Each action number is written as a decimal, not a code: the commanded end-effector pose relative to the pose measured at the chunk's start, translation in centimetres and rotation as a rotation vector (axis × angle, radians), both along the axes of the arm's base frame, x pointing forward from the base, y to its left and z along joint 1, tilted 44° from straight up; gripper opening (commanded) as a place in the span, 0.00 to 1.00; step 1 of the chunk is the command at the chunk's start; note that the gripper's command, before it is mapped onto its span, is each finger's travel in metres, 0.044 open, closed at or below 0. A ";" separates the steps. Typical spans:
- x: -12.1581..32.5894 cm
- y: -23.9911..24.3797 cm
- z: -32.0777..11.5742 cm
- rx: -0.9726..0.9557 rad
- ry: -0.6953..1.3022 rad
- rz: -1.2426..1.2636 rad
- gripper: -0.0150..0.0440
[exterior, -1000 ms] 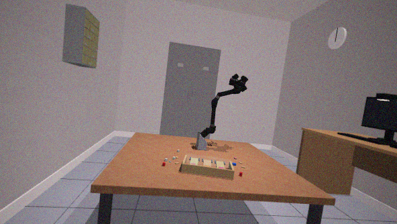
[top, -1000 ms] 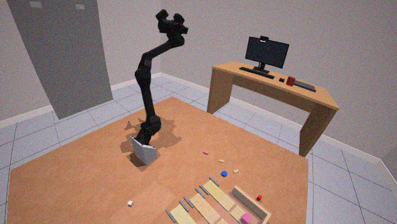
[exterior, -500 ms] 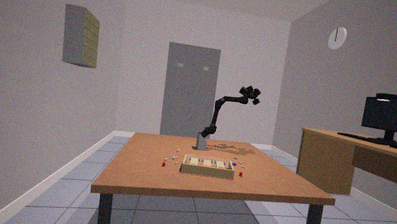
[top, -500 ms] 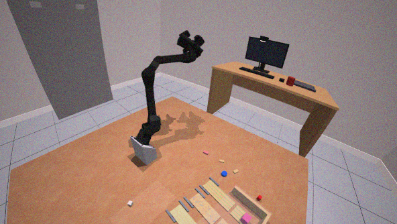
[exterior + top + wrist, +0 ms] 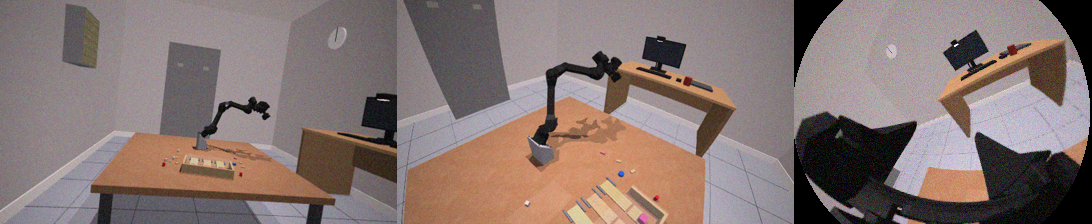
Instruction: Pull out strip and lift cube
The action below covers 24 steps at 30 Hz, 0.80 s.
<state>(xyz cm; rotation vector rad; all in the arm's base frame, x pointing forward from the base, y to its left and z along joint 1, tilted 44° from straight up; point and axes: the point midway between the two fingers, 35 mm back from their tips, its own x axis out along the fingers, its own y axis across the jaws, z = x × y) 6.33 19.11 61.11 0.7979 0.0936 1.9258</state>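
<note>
The labelled cube [image 5: 643, 218], a pink block, is sitting on a pale strip [image 5: 636, 212] at the near end of the shallow wooden tray [image 5: 649, 202], low in the top view; whether that strip is whole cannot be told from here. Beside it in the tray, more pale strips are lying side by side: one long strip [image 5: 615, 194], a middle one [image 5: 601, 208] and an end one [image 5: 579, 215], each with a small grey tab at its far end. In the exterior view the tray [image 5: 206, 170] is sitting near the middle of the table [image 5: 141, 171].

Small loose pieces are lying scattered on the table around the tray: a blue disc [image 5: 621, 174], a red piece [image 5: 656, 198], a pink chip [image 5: 602, 152], two tan chips and a white cube [image 5: 527, 203].

The arm's grey base [image 5: 542, 151] is standing on the table well apart from the tray. The arm is reaching up and outward, carrying the end effector [image 5: 615, 68] high in the air, far from the strips and the cube. Its fingers are standing wide apart with nothing between them, and the wrist view is looking past them at a desk [image 5: 1007, 72] with a monitor [image 5: 966, 51].
</note>
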 end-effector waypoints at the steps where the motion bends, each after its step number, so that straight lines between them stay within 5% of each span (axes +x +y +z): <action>1: 6.2 0.9 -2.8 -0.037 0.031 -0.181 0.93; 14: 23.9 -3.6 -16.0 -0.226 0.198 -0.685 0.93; 24: 31.2 -13.2 -28.8 -0.399 0.374 -1.011 0.93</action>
